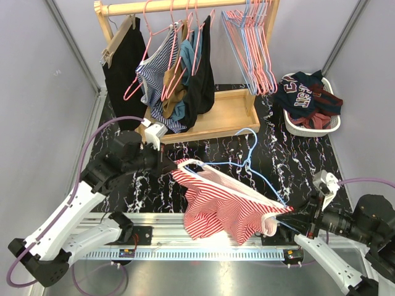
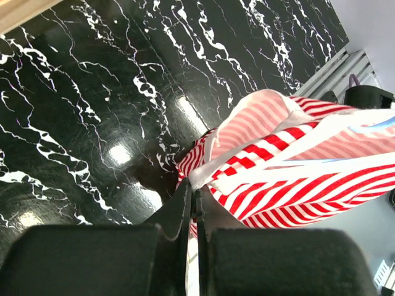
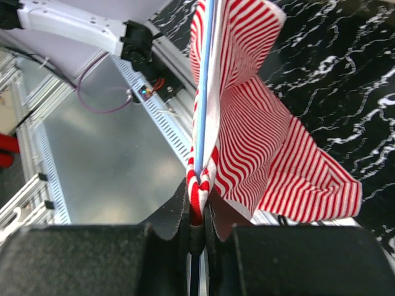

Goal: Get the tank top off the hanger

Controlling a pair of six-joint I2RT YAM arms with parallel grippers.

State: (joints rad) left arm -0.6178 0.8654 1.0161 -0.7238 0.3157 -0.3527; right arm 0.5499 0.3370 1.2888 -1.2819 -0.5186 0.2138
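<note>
The red-and-white striped tank top (image 1: pixel 222 206) hangs stretched between both grippers above the black marble table, still draped over a light blue wire hanger (image 1: pixel 250 157). My left gripper (image 1: pixel 174 163) is shut on the top's white-trimmed edge at its left end; in the left wrist view the jaws (image 2: pixel 194 197) pinch that hem, with the tank top (image 2: pixel 296 179) spreading to the right. My right gripper (image 1: pixel 291 214) is shut on the right end. In the right wrist view, bunched tank top fabric (image 3: pixel 259 154) and the hanger wire (image 3: pixel 205 80) run into the closed right gripper (image 3: pixel 196 206).
A wooden clothes rack (image 1: pixel 222 120) at the back carries several garments on hangers and a bunch of empty hangers (image 1: pixel 253 49). A white basket (image 1: pixel 308 126) with dark clothes sits at the back right. A metal rail (image 1: pixel 203 250) runs along the near edge.
</note>
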